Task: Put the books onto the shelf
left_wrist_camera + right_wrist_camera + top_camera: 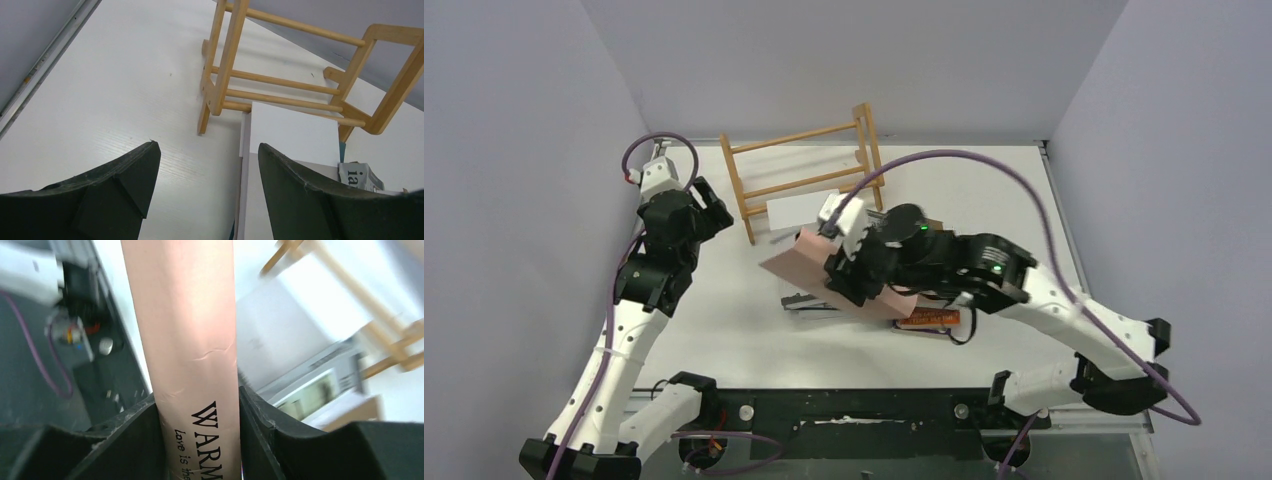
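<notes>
My right gripper (197, 407) is shut on the spine of the pink book (182, 330), which reads "WARM". In the top view this pink book (796, 262) is lifted and tilted over the pile of books (809, 300) at mid-table, held by the right gripper (844, 262). A white book (799, 210) lies flat in front of the light-wood shelf (804, 175). An orange paperback (929, 320) pokes out under the right arm. My left gripper (205, 155) is open over bare table, left of the white book (295, 132) and short of the shelf (225, 75).
Grey walls close in the white table (724, 330) on three sides. The black base rail (854, 410) runs along the near edge. A purple cable (984, 165) arches over the right arm. A strip of print (357, 175) shows beside the left gripper's right finger.
</notes>
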